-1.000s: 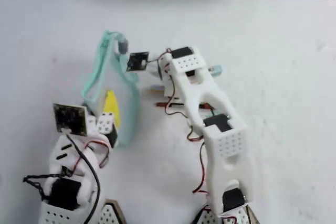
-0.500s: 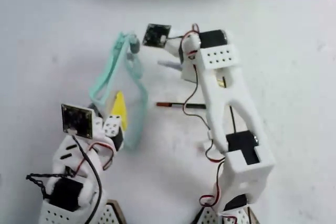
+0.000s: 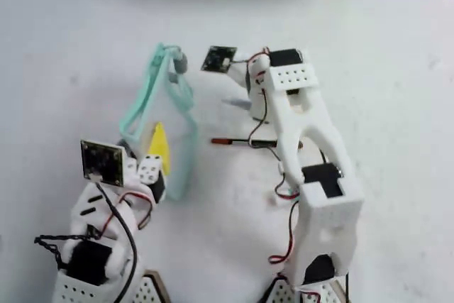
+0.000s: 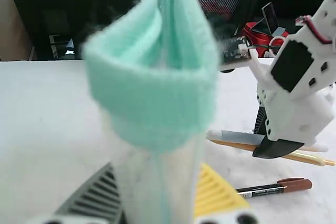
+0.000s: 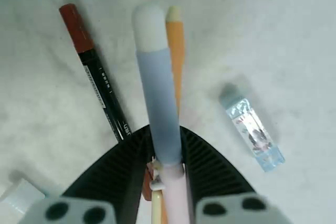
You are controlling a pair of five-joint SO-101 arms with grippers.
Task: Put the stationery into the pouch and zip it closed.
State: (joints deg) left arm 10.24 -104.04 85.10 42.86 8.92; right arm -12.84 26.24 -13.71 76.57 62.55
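1. The pouch [image 3: 162,115] stands with its mouth apparently open, one end pinched in the left gripper [image 4: 157,203]
2. Just beside the pouch, the right gripper [image 5: 167,153] clamps a blue-grey pen [image 5: 157,98]: loading step, I judge
3. Next: bring the pen over the pouch mouth, then release

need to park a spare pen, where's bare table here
Bare table left of the pouch, and a wide stretch right of the right arm. Crowded between pouch and that arm: the marker lies there, and the right gripper holds a pen close by.
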